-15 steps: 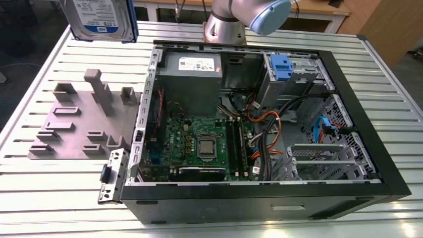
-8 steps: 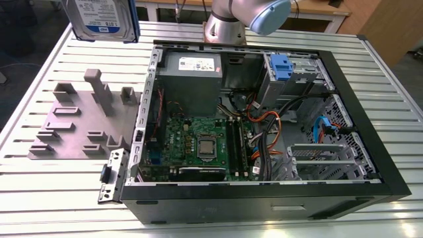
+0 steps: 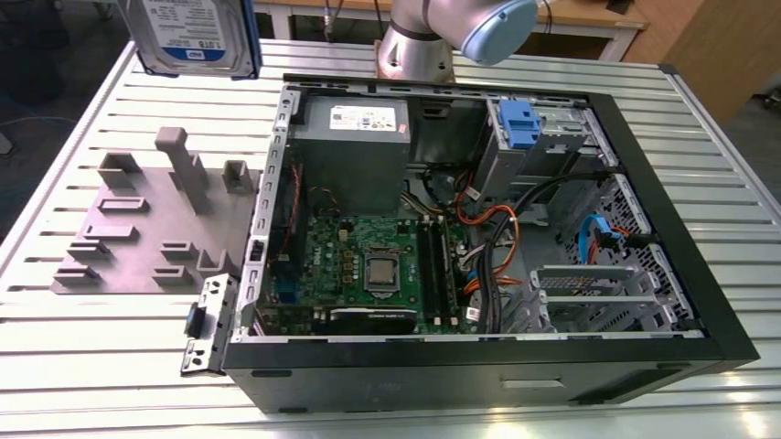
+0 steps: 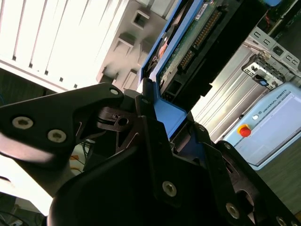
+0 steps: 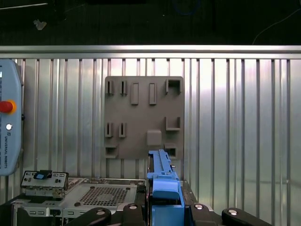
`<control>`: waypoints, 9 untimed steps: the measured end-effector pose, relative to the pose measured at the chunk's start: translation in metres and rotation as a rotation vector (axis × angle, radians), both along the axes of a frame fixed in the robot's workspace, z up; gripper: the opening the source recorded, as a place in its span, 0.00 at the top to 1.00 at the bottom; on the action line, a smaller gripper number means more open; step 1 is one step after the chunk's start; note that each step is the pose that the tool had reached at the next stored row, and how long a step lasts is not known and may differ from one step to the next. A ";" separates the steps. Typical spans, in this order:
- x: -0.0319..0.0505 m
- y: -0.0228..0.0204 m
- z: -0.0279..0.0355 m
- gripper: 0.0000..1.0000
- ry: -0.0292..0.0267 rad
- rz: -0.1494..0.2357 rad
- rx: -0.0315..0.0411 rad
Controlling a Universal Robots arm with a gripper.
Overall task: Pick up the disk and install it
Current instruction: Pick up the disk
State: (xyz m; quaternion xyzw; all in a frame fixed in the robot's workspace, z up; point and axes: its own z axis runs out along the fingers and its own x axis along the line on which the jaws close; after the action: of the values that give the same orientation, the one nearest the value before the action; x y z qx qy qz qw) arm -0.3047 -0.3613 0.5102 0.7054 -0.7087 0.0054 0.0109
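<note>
The disk (image 3: 196,37), silver with a white-and-blue label and blue side rails, hangs in the air above the table's far corner, at the exterior view's upper left. In the second wrist view my gripper (image 4: 162,122) is shut on the disk (image 4: 188,44), its black fingers (image 4: 141,117) pressing on the blue rail, with the green circuit-board side showing. In the first wrist view the disk's blue rail (image 5: 163,186) stands edge-on between the fingers (image 5: 207,212) of the gripper (image 5: 164,212).
An open black computer case (image 3: 720,302) lies on the slatted metal table (image 3: 110,366), with a drive bay and blue clip (image 3: 518,123) at its far end. A grey fixture plate (image 3: 146,219) (image 5: 141,117) lies beside the case. A teach pendant (image 5: 7,127) sits further off.
</note>
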 end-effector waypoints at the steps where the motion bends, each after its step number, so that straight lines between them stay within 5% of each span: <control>1: 0.0003 0.0000 0.0000 0.64 0.0000 0.000 0.0000; 9: 0.0030 0.0000 0.0000 0.64 0.0000 0.000 0.0000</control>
State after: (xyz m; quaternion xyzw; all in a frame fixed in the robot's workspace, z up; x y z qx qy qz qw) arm -0.3017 -0.3612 0.5102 0.7054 -0.7087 0.0054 0.0109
